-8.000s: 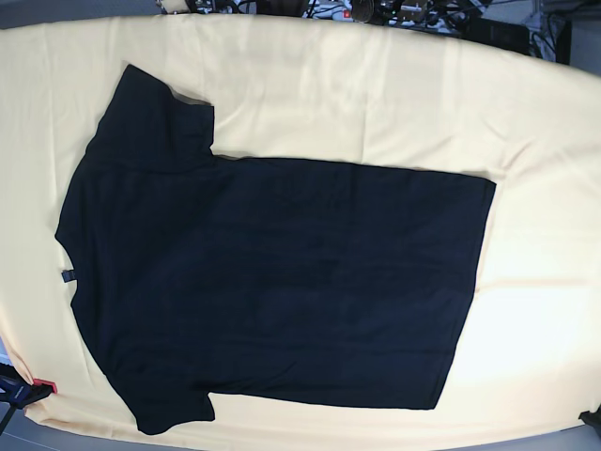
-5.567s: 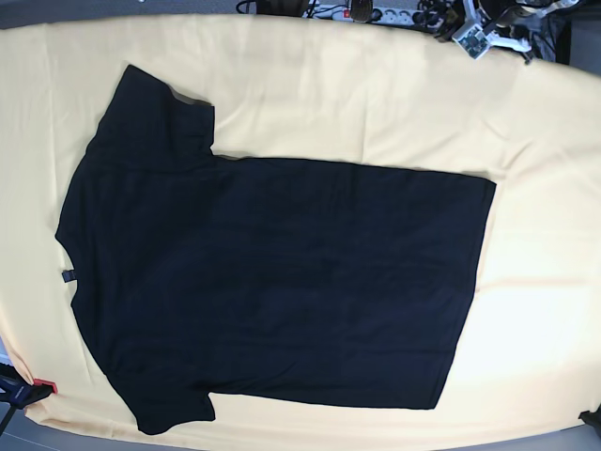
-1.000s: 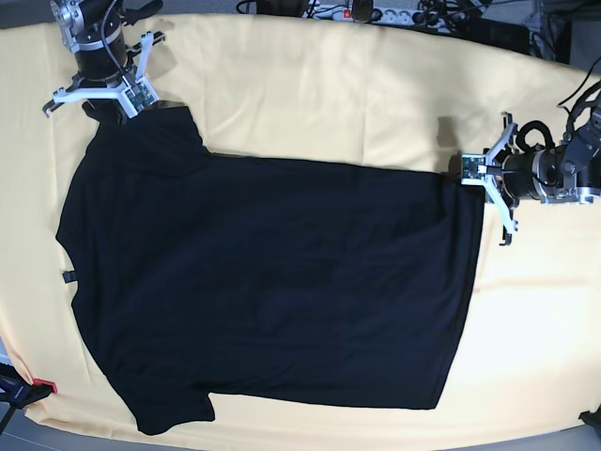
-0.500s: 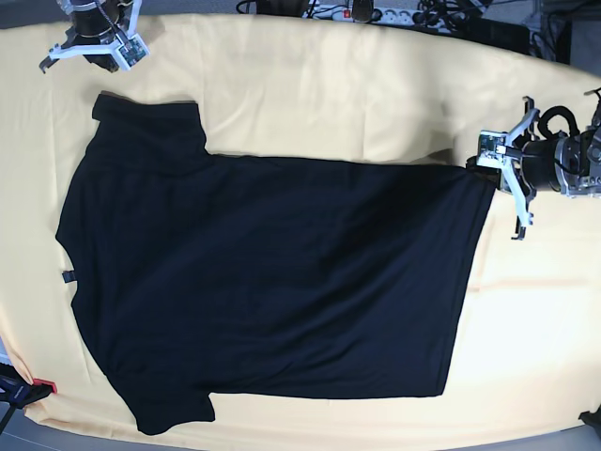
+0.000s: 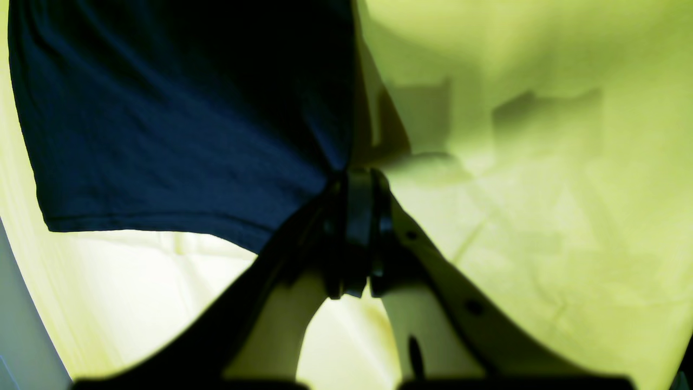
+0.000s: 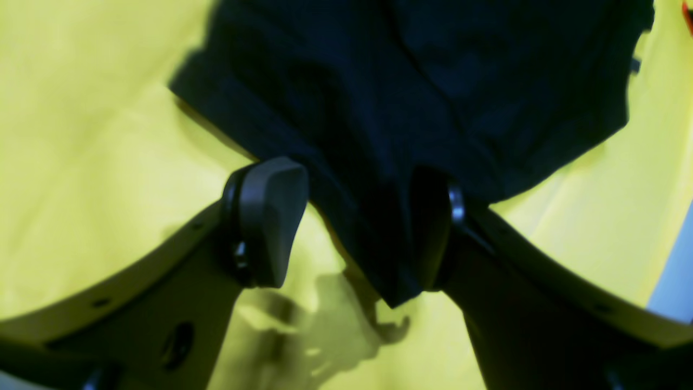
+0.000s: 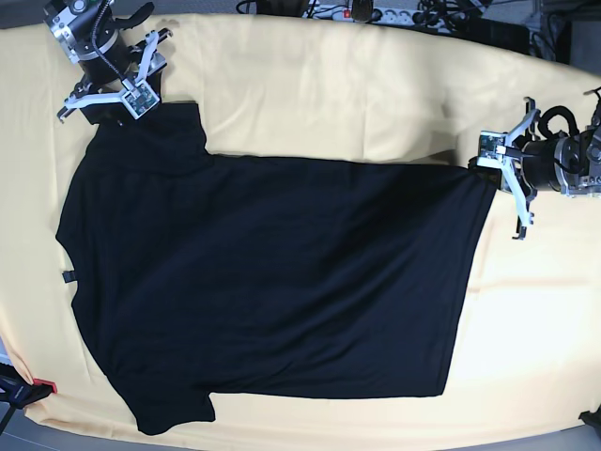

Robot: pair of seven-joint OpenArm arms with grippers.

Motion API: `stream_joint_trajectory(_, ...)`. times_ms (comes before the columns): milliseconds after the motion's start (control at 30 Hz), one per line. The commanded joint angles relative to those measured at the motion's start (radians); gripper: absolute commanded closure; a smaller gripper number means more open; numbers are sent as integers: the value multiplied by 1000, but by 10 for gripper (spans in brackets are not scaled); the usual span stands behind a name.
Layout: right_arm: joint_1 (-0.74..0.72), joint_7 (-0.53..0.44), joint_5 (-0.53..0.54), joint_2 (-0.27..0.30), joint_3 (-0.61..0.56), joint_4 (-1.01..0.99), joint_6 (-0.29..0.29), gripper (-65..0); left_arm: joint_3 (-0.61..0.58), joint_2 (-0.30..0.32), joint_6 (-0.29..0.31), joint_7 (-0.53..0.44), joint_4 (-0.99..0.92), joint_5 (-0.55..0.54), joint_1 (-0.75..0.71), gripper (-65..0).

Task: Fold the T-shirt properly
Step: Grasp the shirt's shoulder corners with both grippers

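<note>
Left wrist – left hand (image 5: 357,227): clenched on a corner of the shirt (image 5: 178,114), the two fingers pressed together with dark cloth pinched at their tips.
Left wrist – shirt: spreads up and to the left from the pinch, its hem running along the lower edge; it lies on the yellow cloth (image 5: 541,189).
Left wrist – cloth: lightly creased, with soft shadows beside the shirt edge.

Right wrist – right hand (image 6: 352,222): released, fingers standing wide apart, one pad (image 6: 268,216) on the left and the other dark against the shirt (image 6: 411,97).
Right wrist – shirt: a sleeve edge hangs down between the spread fingers; whether either pad touches it I cannot tell.
Right wrist – cloth (image 6: 92,135): bright yellow under and around the sleeve.

Base – shirt (image 7: 272,282): flat, plain black side up, collar end toward the left, hem toward the right, covering the middle of the bench (image 7: 329,85).
Base – right hand (image 7: 111,86): at the upper sleeve, top left.
Base – left hand (image 7: 496,174): at the upper hem corner, right side.
Base – cloth (image 7: 535,319): covers the bench all round the shirt.
</note>
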State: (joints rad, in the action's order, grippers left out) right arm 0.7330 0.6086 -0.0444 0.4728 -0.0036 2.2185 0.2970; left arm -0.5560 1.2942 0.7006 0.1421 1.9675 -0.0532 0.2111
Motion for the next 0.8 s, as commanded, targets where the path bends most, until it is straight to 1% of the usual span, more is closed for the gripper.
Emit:
stream_joint_trajectory(0, -13, -15, 0, 10, 5, -12, -7, -364, 12, 24, -2, -6, 6, -4, 14, 0)
stream_joint_trajectory(67, -41, -14, 23, 10, 5, -61, 7, -364, 12, 24, -2, -6, 6, -4, 14, 0)
stream_joint_trajectory(100, -55, -14, 23, 10, 5, -85, 24, -364, 12, 24, -2, -6, 6, -4, 14, 0)
stream_joint_trajectory(133, -69, -14, 23, 10, 5, -105, 38, -357, 12, 24, -2, -6, 6, -4, 14, 0)
stream_joint_trajectory(167, -82, -13, 23, 10, 5, -118, 41, -334, 12, 24, -2, -6, 6, -4, 14, 0)
stream_joint_trajectory(200, -92, -8, 22, 10, 5, -124, 40, -286, 12, 24, -2, -6, 6, -4, 14, 0)
stream_joint_trajectory(233, -99, 4, 22, 10, 5, -124, 40, -224, 12, 24, -2, -6, 6, -4, 14, 0)
stream_joint_trajectory(333, -111, 26, 22, 10, 5, -113, 31, -19, 12, 24, -2, -6, 6, -4, 14, 0)
stream_joint_trajectory(367, -111, 32, 19, 10, 5, -106, 23, 0, 12, 24, -2, -6, 6, -4, 14, 0)
stream_joint_trajectory(467, -109, 50, 19, 10, 5, -82, 14, 0, 12, 24, -2, -6, 6, -4, 14, 0)
stream_joint_trajectory(600, -106, 103, 19, 10, 6, -21, 13, 0, 12, 24, -2, -6, 6, -4, 14, 0)
stream_joint_trajectory(767, -26, 108, 5, 10, 6, 61, 6, 0, 12, 24, -2, -6, 6, -5, 13, 0)
